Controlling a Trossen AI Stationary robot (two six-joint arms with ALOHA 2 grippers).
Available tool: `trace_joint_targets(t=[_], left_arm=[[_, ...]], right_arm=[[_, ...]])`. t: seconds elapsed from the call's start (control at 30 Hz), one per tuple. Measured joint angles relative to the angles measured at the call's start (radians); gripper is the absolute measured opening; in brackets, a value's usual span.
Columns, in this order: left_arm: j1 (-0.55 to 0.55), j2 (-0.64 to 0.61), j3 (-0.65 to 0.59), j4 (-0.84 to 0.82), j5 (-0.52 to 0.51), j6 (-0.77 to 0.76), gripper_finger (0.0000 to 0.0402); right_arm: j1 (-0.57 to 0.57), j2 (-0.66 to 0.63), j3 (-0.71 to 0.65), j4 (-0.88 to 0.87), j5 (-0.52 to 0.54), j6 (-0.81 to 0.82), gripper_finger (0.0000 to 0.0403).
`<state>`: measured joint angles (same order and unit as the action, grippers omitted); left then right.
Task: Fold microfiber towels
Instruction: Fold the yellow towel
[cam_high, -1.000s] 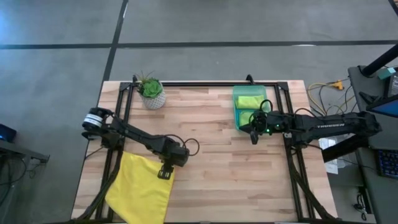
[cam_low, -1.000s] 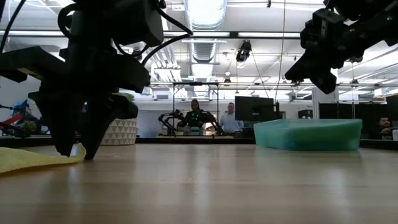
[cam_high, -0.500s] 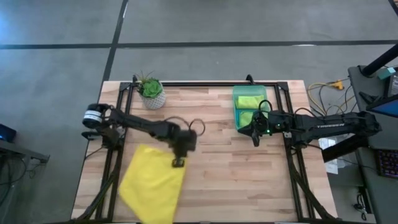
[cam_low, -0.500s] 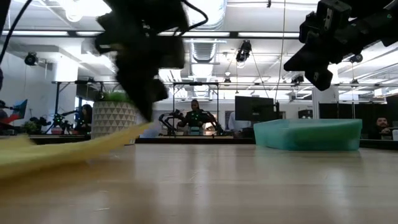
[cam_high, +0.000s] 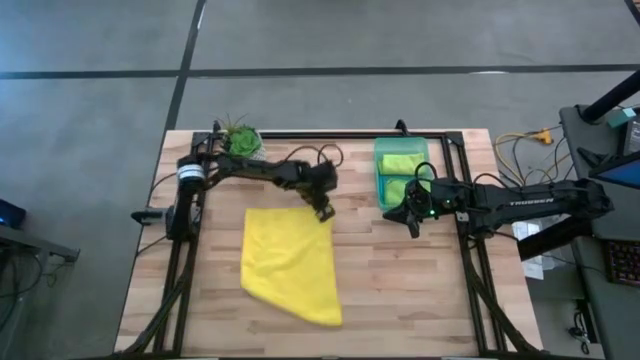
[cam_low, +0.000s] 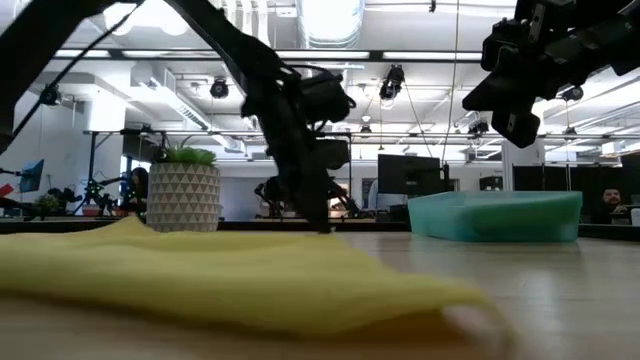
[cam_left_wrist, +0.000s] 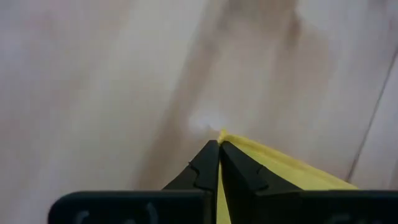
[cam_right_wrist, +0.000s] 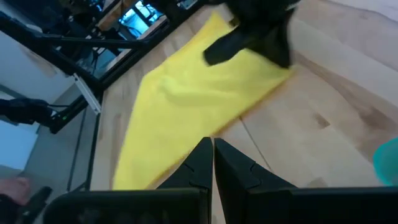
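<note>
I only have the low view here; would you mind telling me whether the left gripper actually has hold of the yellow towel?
Observer: Yes. In the left wrist view the left gripper is shut on a corner of the yellow towel.
Operator: Thank you. How does the towel lie?
Observer: From above it is spread flat mid-table, its lower right corner drawn out to a point.
Operator: And the right arm?
Observer: The right gripper hangs shut beside the green bin, which holds lime green towels.

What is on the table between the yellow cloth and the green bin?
Only bare wood, seen from the high view, between the yellow cloth and the green bin; the right gripper hangs beside the bin.
</note>
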<state>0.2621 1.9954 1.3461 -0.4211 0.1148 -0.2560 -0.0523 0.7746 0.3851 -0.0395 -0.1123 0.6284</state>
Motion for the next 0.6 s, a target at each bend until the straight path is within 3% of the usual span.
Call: trace_joint_targets(t=[0.3, 0.6], left_arm=[[0.06, 0.034, 0.165, 0.13, 0.032, 0.054, 0.0], [0.111, -0.073, 0.225, 0.163, 0.06, 0.191, 0.001]], right_arm=[[0.006, 0.001, 0.0, -0.001, 0.0, 0.026, 0.0009], [0.006, 0.014, 0.0, 0.029, 0.008, 0.026, 0.0009]])
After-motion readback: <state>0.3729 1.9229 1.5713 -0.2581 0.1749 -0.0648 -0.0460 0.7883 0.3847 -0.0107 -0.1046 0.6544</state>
